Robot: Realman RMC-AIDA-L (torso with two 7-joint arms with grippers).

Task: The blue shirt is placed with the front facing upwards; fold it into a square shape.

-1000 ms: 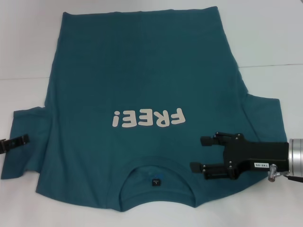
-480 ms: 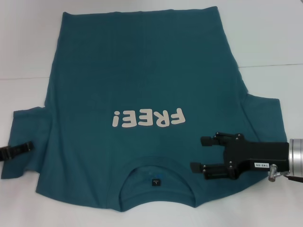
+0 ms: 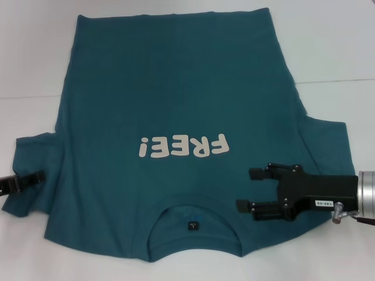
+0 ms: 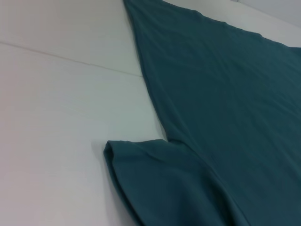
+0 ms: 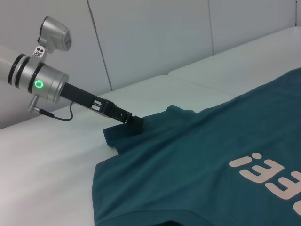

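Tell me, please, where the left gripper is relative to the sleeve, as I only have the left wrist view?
Observer: The left gripper is at the outer edge of the blue shirt's left sleeve, low against the cloth.
Operator: Thank you. Where is the right gripper?
Observer: The right gripper is open over the shirt's right shoulder, beside the collar.
Operator: And is the front facing up?
Observer: Yes, the "FREE!" print shows on top, with the collar at the end nearest the robot.
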